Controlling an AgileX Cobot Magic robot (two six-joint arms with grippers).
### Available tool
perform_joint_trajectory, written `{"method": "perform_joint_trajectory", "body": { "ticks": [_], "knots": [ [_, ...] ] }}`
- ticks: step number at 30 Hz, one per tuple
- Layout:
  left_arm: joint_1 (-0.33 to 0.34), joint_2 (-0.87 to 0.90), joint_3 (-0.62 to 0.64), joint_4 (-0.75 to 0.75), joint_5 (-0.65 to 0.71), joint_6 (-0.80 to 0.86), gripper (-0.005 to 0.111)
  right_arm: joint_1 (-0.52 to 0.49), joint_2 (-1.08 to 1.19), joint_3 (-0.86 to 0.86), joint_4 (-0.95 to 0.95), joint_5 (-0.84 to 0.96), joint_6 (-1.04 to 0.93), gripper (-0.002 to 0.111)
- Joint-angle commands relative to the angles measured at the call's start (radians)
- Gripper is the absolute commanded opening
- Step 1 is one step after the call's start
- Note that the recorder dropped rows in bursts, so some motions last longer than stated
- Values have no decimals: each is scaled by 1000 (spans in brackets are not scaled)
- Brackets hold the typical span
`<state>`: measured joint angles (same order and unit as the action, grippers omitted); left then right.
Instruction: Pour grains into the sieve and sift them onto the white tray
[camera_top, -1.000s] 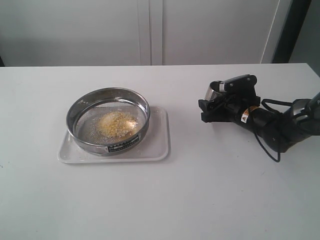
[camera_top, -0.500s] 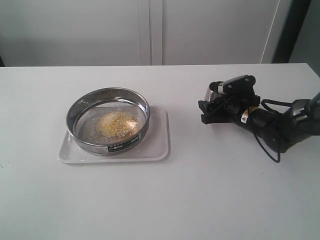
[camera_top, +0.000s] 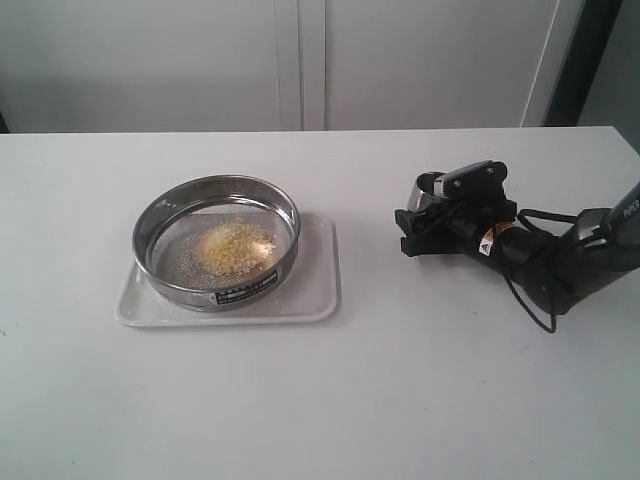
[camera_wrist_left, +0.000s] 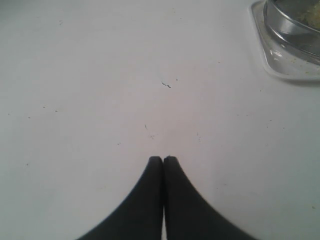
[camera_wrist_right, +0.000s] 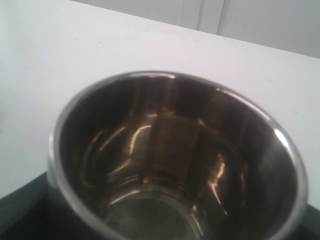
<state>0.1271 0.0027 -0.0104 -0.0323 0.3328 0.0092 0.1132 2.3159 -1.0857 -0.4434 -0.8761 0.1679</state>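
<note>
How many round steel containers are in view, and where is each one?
2. The sieve stands on the white tray, left in the exterior view. The steel cup sits in the right gripper, to the right. Nothing seems hidden.

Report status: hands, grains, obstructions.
Left hand shut, empty, over table. Right hand grips empty steel cup. Grains heaped in sieve on white tray. Nothing in the way.

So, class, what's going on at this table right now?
The right gripper holds a steel cup, empty inside, near the table on the right. The grains lie heaped in the sieve, which sits on the white tray. The left gripper is shut on nothing, over bare table beside the tray. Pouring looks done.
</note>
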Motion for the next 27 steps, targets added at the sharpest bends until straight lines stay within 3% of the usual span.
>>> {"method": "perform_joint_trajectory", "body": {
  "ticks": [1,27],
  "knots": [
    [0,-3,10,-4,9,-9,0,-5,20,-1,0,0,-3,0],
    [0,-3,10,-4,9,-9,0,-5,20,-1,-1,-5,16,0]
  ]
}}
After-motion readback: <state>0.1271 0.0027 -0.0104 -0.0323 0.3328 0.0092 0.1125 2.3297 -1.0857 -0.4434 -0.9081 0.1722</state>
